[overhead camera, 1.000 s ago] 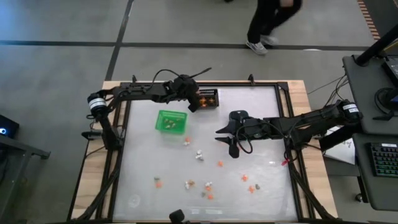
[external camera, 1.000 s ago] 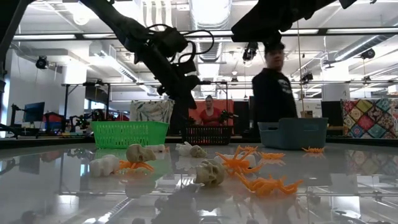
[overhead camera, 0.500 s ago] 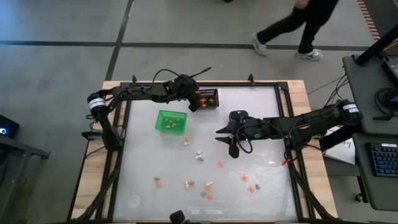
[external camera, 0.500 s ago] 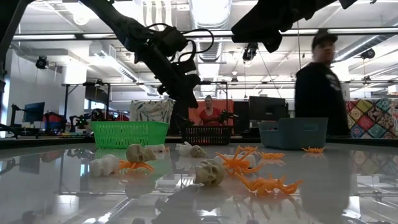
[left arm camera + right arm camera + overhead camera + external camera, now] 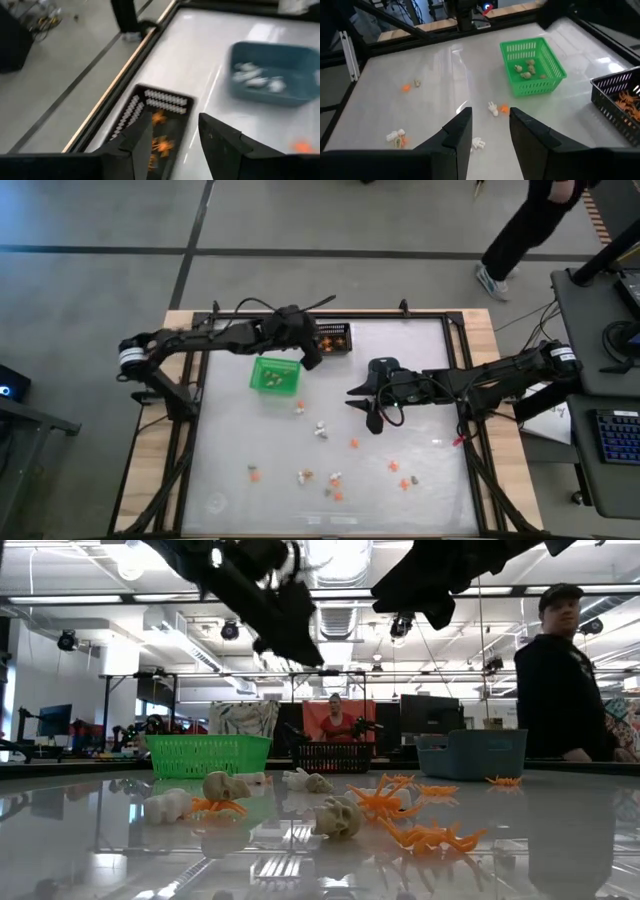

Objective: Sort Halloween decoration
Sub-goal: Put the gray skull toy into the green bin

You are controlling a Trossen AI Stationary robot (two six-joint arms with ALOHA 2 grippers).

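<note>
Inside black mesh bin (image 5: 159, 131): orange trinkets (image 5: 161, 145); overhead unclear.

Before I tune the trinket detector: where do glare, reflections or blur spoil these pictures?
Low view: the glossy table mirrors ceiling lights and the orange spiders. Left wrist view: motion-blurred, black mesh bin soft. High view: even light, faint sheen.

floor (image 5: 100, 220): grey concrete | ceiling lights (image 5: 130, 570): bright | desk (image 5: 600, 380): right of table
</note>
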